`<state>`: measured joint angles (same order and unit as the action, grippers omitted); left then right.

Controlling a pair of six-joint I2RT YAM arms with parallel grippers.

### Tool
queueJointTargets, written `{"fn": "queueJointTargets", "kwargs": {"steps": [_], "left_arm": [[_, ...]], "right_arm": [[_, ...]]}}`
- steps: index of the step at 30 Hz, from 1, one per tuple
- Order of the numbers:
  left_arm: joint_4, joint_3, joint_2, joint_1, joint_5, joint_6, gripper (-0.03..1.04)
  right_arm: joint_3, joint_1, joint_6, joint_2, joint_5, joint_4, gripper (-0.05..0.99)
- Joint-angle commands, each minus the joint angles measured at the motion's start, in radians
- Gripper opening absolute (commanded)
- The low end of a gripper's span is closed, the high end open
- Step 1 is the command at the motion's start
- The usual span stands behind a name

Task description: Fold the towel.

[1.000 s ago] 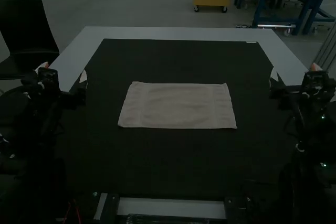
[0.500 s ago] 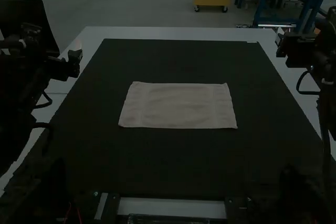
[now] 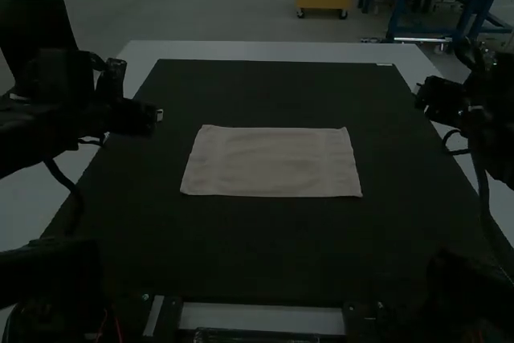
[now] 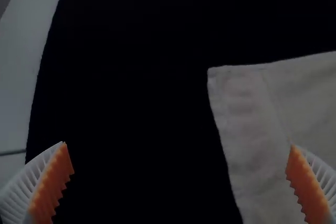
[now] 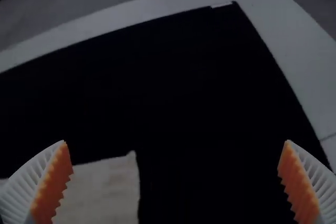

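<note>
My left gripper [image 3: 157, 116] is above the mat, off the towel's left side, and my right gripper [image 3: 419, 95] is off its far right side. The light towel [image 3: 271, 162] lies spread as a flat rectangle, untouched. In the left wrist view, the left gripper [image 4: 178, 182] stands wide open above the table, and a corner and side edge of the towel [image 4: 252, 129] show below it. From the right wrist, the right gripper [image 5: 176, 182] is wide open too, with one towel corner [image 5: 105, 190] in sight.
A dark mat [image 3: 265, 255] covers most of the table, with a pale table border [image 3: 281, 51] around it. A small white strip [image 3: 385, 64] lies at the mat's far right corner.
The left gripper has moved inward toward the towel. On the right, the gripper has swung down slightly since half a second ago. The towel lies as before.
</note>
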<state>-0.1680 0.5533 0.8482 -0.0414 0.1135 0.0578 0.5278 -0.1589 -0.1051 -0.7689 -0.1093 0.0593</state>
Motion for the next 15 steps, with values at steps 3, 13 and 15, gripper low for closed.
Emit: {"fn": "queueJointTargets", "kwargs": {"steps": [3, 13, 15], "left_arm": [[-0.007, 0.034, 0.077, 0.037, 0.078, -0.01, 0.96], [0.055, 0.037, 0.285, 0.118, 0.21, -0.016, 0.96], [0.079, 0.031, 0.307, 0.112, 0.221, -0.015, 0.96]], "right_arm": [[0.046, -0.004, 0.102, 0.025, 0.049, 0.007, 0.9], [-0.031, 0.07, 0.254, 0.028, -0.098, -0.107, 0.88], [-0.058, 0.082, 0.251, -0.009, -0.107, -0.124, 0.88]]}}
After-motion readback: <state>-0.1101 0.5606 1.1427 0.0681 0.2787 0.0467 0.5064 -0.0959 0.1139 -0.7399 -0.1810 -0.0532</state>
